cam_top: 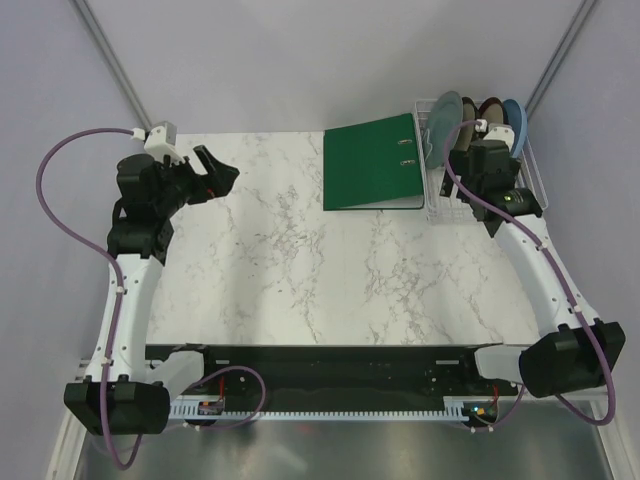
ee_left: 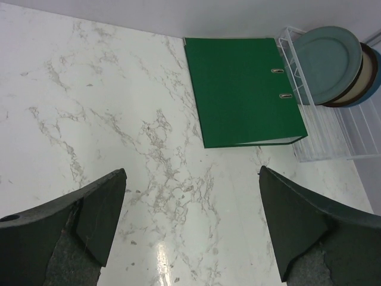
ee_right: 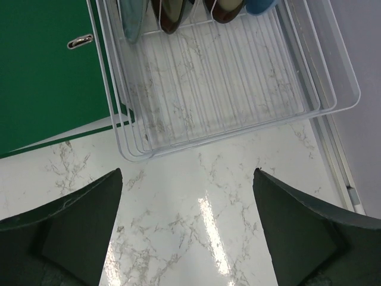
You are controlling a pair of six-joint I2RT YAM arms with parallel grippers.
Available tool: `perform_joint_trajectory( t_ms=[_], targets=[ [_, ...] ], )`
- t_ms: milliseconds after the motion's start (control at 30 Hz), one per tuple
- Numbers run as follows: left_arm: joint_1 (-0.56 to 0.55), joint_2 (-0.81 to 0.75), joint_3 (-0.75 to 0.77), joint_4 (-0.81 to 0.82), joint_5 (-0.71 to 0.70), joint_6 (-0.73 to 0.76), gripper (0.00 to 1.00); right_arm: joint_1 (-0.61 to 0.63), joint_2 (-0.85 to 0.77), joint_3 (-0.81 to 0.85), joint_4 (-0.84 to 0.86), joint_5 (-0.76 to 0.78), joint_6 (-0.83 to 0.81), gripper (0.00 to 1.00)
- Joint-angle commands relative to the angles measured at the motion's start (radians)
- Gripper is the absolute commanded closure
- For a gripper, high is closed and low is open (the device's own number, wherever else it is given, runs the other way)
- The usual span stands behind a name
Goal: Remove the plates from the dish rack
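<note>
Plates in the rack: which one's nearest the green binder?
The grey-green plate, at the row's binder end; the beige pair and blue one stand beyond it.

Most of the plates (ee_right: 169, 15) out of sight
In the right wrist view the top edge cuts them off above their lower rims; from above, the right arm (cam_top: 487, 168) covers the middle of the dish rack (cam_top: 436, 200).

No legible text, labels, brands or numbers anywhere in these views.
</note>
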Motion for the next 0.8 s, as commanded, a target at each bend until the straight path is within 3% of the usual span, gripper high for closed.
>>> perform_joint_trajectory(
  t_ms=[0,200,400,633,767],
  targets=[
    [0.0,-0.038,0.006,0.002,-0.046,0.086,0.0,0.002,0.039,0.093,-0.026,0.039,0.017,0.02],
    [0.0,-0.032,0.003,-0.002,-0.065,0.082,0.0,0.002,0.146,0.199,-0.08,0.005,0.022,0.02],
    [0.0,0.04,0.039,-0.018,-0.001,0.049,0.0,-0.009,0.338,0.382,-0.106,0.108,-0.015,0.02],
    [0.0,0.111,0.022,0.015,0.02,-0.003,0.0,-0.024,0.613,0.746,-0.127,0.156,-0.052,0.02],
    [0.0,0.157,0.015,0.025,0.057,0.002,0.0,-0.037,0.758,0.92,-0.127,0.099,-0.041,0.05]
  ],
)
